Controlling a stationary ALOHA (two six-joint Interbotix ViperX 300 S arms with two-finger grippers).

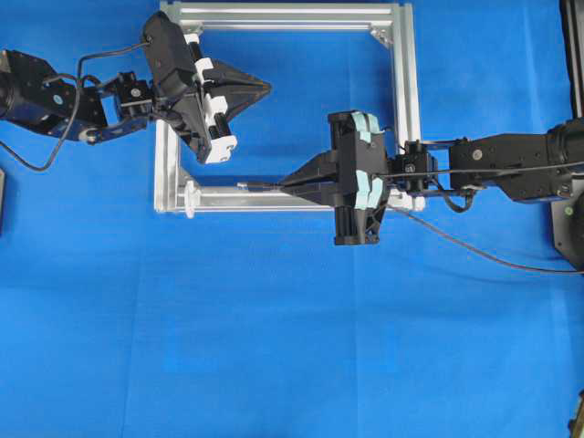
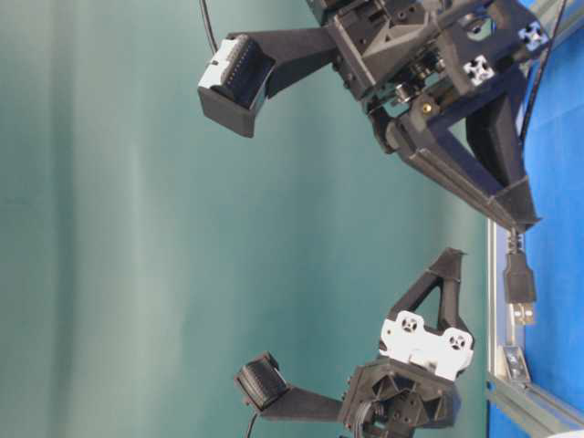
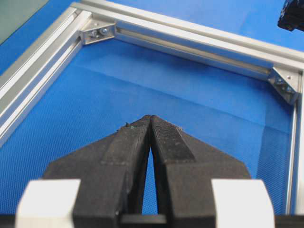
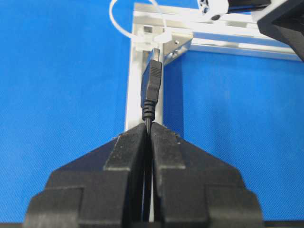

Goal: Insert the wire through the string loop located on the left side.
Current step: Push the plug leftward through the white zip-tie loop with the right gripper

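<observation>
The right claw (image 1: 290, 183) is clenched on the wire (image 4: 152, 83), its 2 black fingers (image 4: 123, 152) pressed together just behind the plug's strain relief, so the black plug body and its silver tip stick out ahead of the fingertips. In the right wrist view the plug hangs over the aluminium frame (image 4: 137, 71), aligned along one bar and pointing toward the corner, where the string loop (image 4: 124, 21) stands as a thin white ring; the silver tip is near the loop but still short of it, not through it. From overhead the same claw lies along the frame's lower bar (image 1: 274, 196), pointing toward the white loop fitting (image 1: 190, 198) at the lower left corner, and the thin wire trails back past the right arm across the blue desk (image 1: 274, 347). The left claw (image 1: 263, 88) is clenched on nothing, its 2 fingertips (image 3: 164, 135) meeting in a point with only blue cloth under them; it hovers inside the frame's upper left part, well apart from the plug. In the table-level view both claws hang above the frame, the plug (image 2: 518, 274) in the upper one.
</observation>
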